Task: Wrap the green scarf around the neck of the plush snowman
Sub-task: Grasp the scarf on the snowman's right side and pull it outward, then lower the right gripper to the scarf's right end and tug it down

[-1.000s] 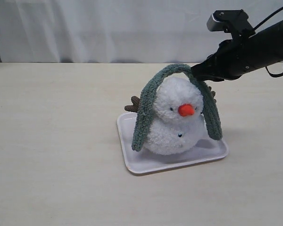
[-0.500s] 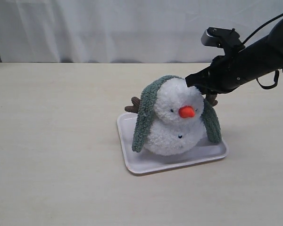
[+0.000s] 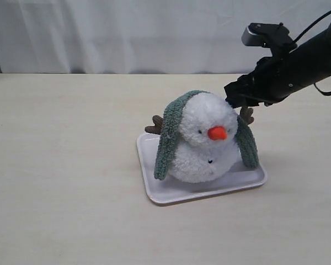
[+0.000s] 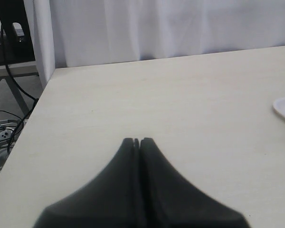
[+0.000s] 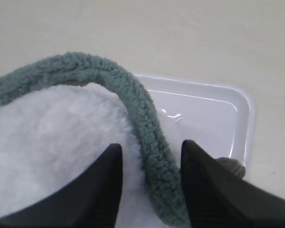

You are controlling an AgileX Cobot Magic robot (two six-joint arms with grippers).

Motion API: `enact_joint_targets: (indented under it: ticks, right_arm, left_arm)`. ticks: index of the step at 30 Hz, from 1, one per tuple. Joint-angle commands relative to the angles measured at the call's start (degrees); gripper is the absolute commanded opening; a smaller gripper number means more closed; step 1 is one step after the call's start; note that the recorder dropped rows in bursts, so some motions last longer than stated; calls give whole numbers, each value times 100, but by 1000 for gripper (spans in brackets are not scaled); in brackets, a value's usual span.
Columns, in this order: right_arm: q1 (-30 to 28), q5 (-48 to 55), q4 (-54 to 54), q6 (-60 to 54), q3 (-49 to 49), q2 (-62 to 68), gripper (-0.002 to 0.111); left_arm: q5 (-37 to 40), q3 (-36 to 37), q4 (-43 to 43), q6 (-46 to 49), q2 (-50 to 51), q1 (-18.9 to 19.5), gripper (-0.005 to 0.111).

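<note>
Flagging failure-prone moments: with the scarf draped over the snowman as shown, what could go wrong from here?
1. The green scarf lies over the plush snowman at its head, not its neck, with both ends hanging loose; it may slip off behind.
2. The right gripper stands open astride the fuzzy strip; pulling away could snag and drag it.

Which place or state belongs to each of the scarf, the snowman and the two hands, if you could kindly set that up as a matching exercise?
Things:
1. green scarf
2. plush snowman
3. left hand
4. right hand

Places or states:
a. shut, holding nothing
b. sitting on the white tray
c. open, straddling the scarf
d. draped over the snowman's head, one end hanging down each side

Pairs: 1-d, 2-b, 3-a, 4-c
</note>
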Motion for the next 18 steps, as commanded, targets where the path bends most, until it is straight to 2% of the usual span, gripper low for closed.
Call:
enact_joint_targets:
  ticks: [1,9,13,18]
  right_arm:
    - [-17,259,-354,237,-14,-485,41]
    - [-17,1061,-922,246,8,-954,41]
    - [-17,883,-1141,316,202,-911,41]
    - [-17,550,-1371,-314,632,-548,43]
  left_arm:
    - [-69,20,-42,8,-14,28,0]
    - [-69,20,-42,8,-14,28,0]
    - [-69,20,-42,8,-14,28,0]
    - [-69,20,-42,8,-14,28,0]
